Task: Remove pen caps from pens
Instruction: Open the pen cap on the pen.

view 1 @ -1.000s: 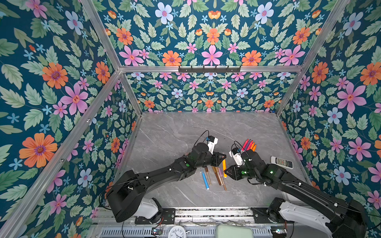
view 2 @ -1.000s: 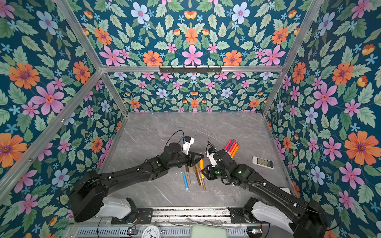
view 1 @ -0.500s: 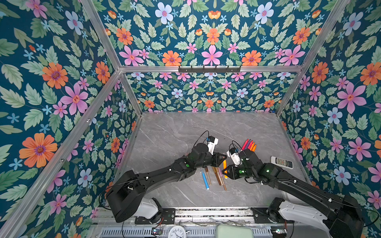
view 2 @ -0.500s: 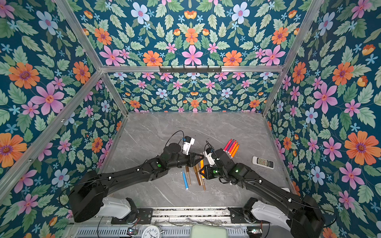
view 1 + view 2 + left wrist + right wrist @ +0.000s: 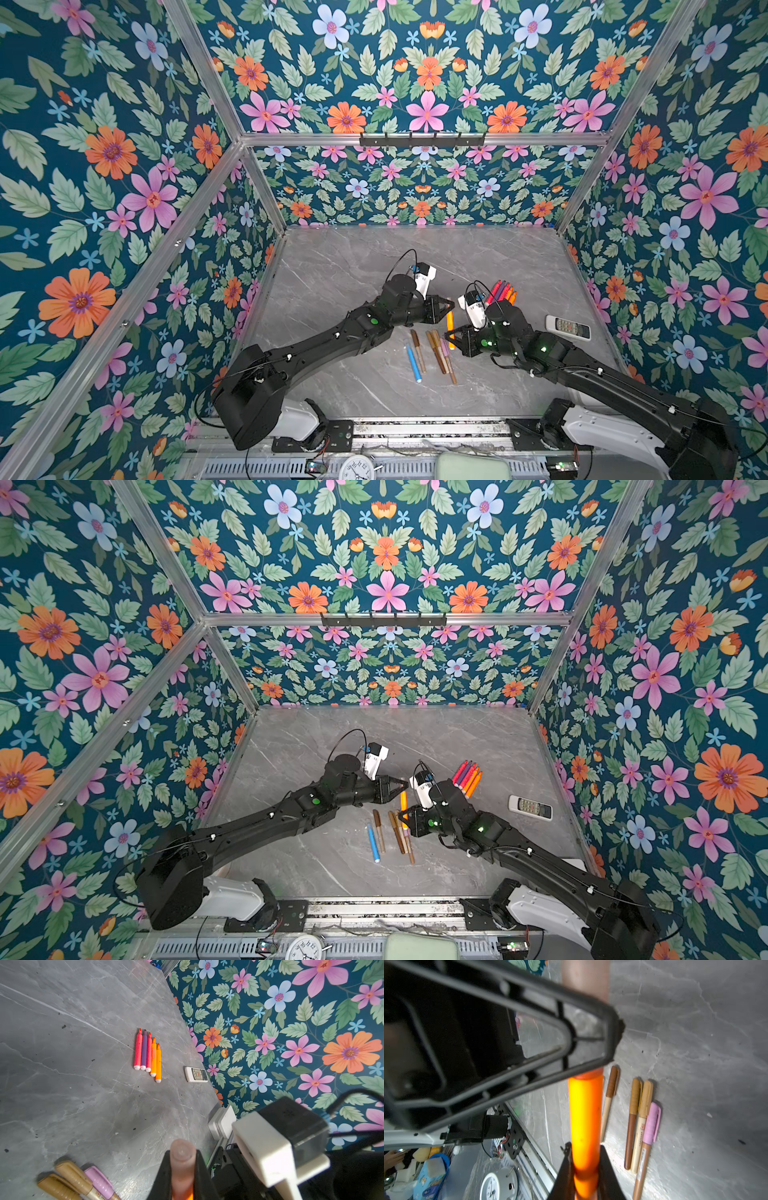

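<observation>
**Above the middle of the desk: one orange pen, two grips, one straight pull**

Just over the desk [image 5: 353,270], between the two arms, the orange pen [image 5: 450,323] hangs clear of the surface, and each end has its own grip. The left end effector [image 5: 448,306] is clenched on the pen cap [image 5: 182,1159], a translucent pinkish sleeve that pokes out past its jaws in the left wrist view. The right end effector [image 5: 451,337] is clamped on the orange barrel, with its jaws pressed to either side in the right wrist view.

The step in hand looks like the pull-apart itself. To do it well:

- Draw the two grips apart along the pen's own axis. A sideways pull would likely bend the joint or twist the barrel in the jaws.
- Keep the right grip firm. The barrel is smooth and round, so it may slide before the cap lets go.
- Expect a sudden release, so a short, controlled stroke is safer than a long yank.
- Stay above the capped pens [image 5: 434,351] lying directly beneath, a loose cluster with blue, brown, gold and pink among them. A dip could scatter them.

Further toward the right wall, five uncapped pens [image 5: 147,1053] lie in a neat row with their tips bare, and the remote control [image 5: 567,327] lies beyond them. By that layout, the freed barrel probably belongs at that row, leaving the cluster as the remaining work.
</observation>
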Robot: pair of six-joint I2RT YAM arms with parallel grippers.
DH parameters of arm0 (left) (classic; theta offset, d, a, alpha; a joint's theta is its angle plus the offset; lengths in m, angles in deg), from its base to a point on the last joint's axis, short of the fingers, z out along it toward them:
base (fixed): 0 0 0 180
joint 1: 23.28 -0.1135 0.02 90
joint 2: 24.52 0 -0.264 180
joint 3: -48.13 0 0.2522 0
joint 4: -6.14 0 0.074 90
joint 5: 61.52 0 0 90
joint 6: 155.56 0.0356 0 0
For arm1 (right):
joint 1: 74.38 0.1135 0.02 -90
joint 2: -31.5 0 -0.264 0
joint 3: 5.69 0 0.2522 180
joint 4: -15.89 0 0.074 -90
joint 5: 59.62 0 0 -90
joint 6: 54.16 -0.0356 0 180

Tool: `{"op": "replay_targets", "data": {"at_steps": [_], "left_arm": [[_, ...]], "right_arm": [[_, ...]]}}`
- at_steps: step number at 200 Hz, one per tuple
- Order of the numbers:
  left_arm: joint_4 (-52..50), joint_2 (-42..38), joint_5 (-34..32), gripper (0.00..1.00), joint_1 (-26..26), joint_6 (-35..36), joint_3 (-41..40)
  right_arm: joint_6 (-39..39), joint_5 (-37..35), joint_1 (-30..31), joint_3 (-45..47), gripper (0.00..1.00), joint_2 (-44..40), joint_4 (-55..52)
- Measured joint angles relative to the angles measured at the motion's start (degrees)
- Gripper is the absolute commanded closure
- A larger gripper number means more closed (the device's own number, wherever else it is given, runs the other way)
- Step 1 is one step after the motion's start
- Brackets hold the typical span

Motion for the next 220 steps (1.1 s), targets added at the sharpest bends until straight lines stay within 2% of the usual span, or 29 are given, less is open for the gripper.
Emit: {"op": "replay_targets", "data": {"at_steps": [63, 148, 220], "left_arm": [[-7.5, 0.4, 8.6, 1.0, -6.1, 1.2, 3.1], [-15.8, -1.5, 10.1, 1.0, -8.3, 4.3, 5.2], [-17.4, -1.6, 13.5, 1.0, -9.7, 4.2, 5.4]], "right_arm": [[-2.1, -3.8, 2.8, 2.7, 1.0, 0.8, 7.8], [-3.8, -2.1, 3.7, 7.1, 1.0, 0.1, 15.6], [-3.8, -0.2, 3.9, 8.8, 1.0, -1.5, 17.6]]}}
